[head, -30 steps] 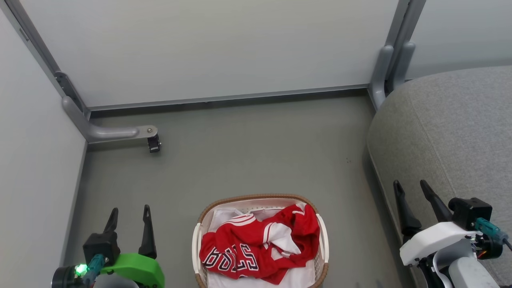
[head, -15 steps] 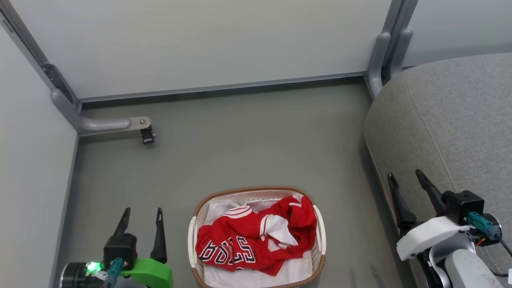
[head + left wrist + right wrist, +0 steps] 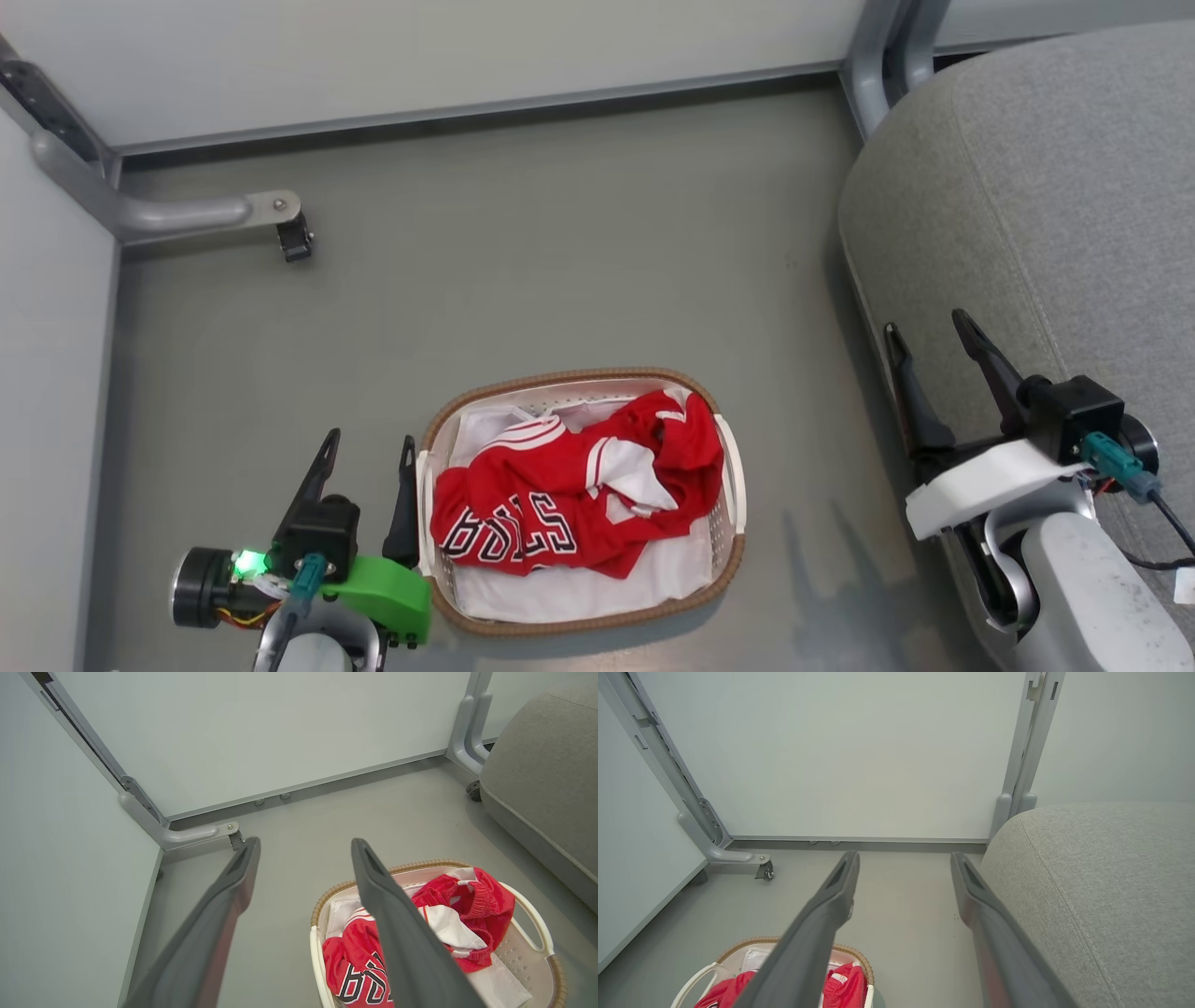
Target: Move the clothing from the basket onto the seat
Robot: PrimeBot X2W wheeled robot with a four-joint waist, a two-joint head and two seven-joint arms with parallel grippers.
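Though crumpled, red clothing [image 3: 532,490] (white-trimmed)

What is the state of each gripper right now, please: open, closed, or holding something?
Left gripper: open, holding nothing.
Right gripper: open, holding nothing.

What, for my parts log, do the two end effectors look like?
Left end effector: long dark fingers, black block, green bracket, lit green light, teal plug. Right end effector: same fingers, white bracket, teal plug, black cable, pale grey forearm.
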